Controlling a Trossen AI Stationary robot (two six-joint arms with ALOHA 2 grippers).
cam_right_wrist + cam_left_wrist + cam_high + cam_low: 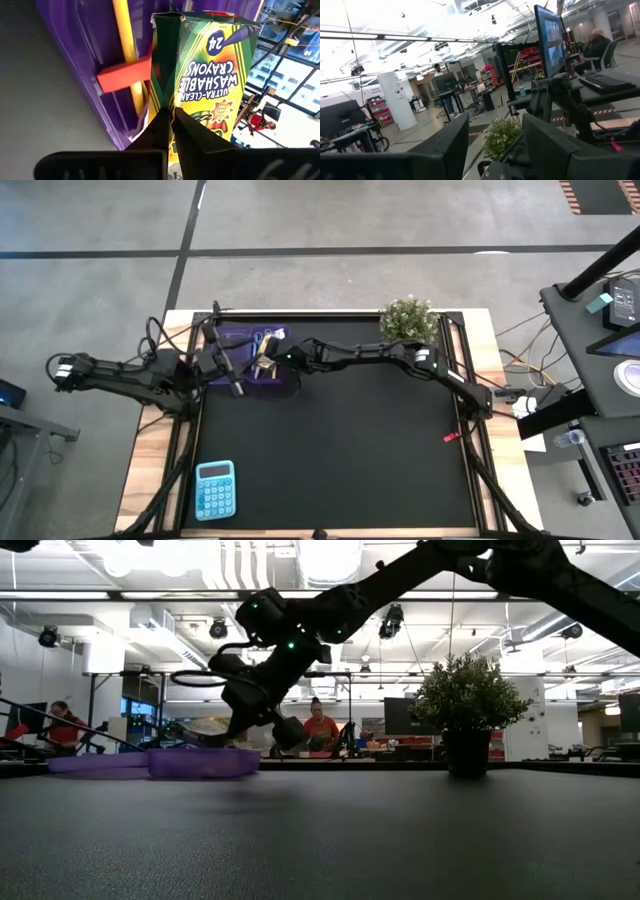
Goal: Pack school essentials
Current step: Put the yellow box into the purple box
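Right gripper (170, 120) is pinched tight on the bottom edge of the crayon box (207, 75), and I'm holding that box over the purple case (255, 360) at the far left of the black mat (340, 460). Inside the case I can see a yellow pen (127, 50) and a red eraser (122, 75). Left gripper (228, 370) sits beside the case with fingers apart, nothing in them.
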